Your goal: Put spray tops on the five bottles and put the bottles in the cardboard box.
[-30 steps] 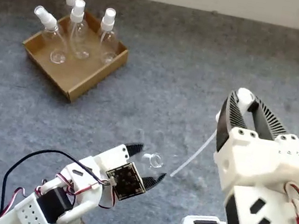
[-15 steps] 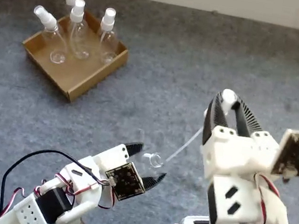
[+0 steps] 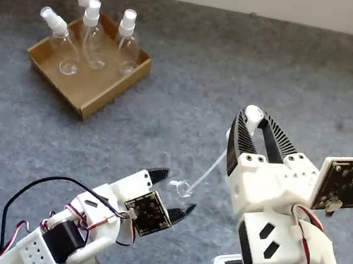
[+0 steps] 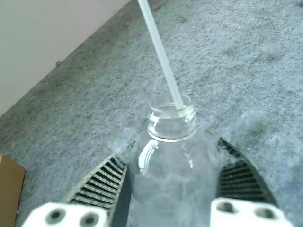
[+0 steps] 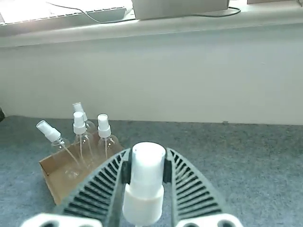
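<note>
My left gripper (image 3: 171,191) is shut on a clear open bottle (image 4: 169,156), whose neck (image 3: 183,188) points up between the dark fingers. My right gripper (image 3: 254,125) is shut on a white spray top (image 5: 144,182), held higher and to the right of the bottle. The top's thin tube (image 3: 209,169) slants down and its end sits inside the bottle mouth (image 4: 173,113). The cardboard box (image 3: 103,91) lies at the far left with several capped bottles (image 3: 94,41) standing in it; the same box (image 5: 53,177) and bottles (image 5: 79,137) appear in the right wrist view.
Grey carpet (image 3: 239,68) covers the table. A pale wall (image 5: 189,75) runs along the far edge. A black cable (image 3: 28,193) loops beside the left arm's base.
The right arm has carried the spray top left and down toward the bottle, bringing the tube's end into the bottle mouth. The left arm and bottle have stayed still.
</note>
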